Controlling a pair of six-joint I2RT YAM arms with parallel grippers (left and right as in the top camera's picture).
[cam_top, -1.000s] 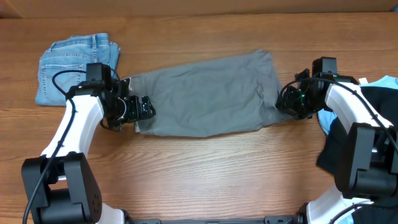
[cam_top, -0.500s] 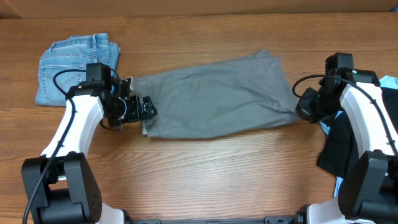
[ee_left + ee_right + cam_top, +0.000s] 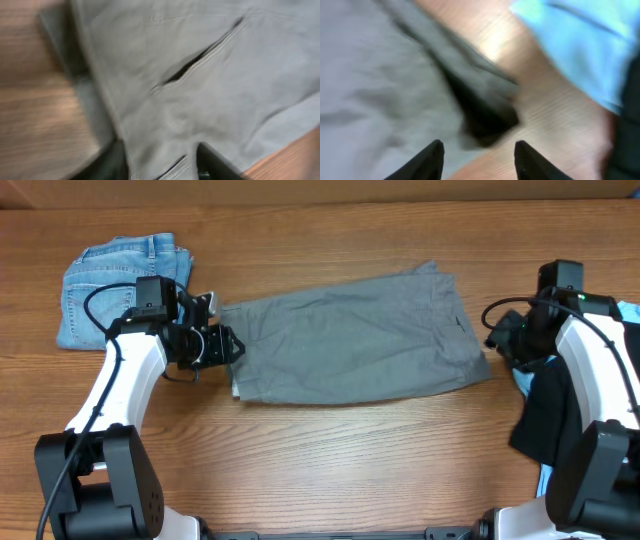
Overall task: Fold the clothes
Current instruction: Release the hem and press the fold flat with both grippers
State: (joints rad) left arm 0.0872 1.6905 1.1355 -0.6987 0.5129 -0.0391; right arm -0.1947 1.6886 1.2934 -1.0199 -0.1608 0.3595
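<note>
Grey shorts point(image 3: 350, 335) lay spread on the desk point(image 3: 330, 460). Left claw point(image 3: 160, 162) sat apart over their pocket end (slit visible). Right claw point(image 3: 477, 155) was also apart, just beside the other end.

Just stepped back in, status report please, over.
Left gripper open over pocket end. Right gripper open, just off opposite end. Grey shorts flat between them. Nothing on top.

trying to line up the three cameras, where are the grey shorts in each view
Overhead: the grey shorts lie spread flat across the middle of the table.
Left wrist: the shorts fill most of the frame, with a pocket slit at upper centre.
Right wrist: the shorts take the left half, blurred.
Shared landmark: the wooden table shows in all three.
</note>
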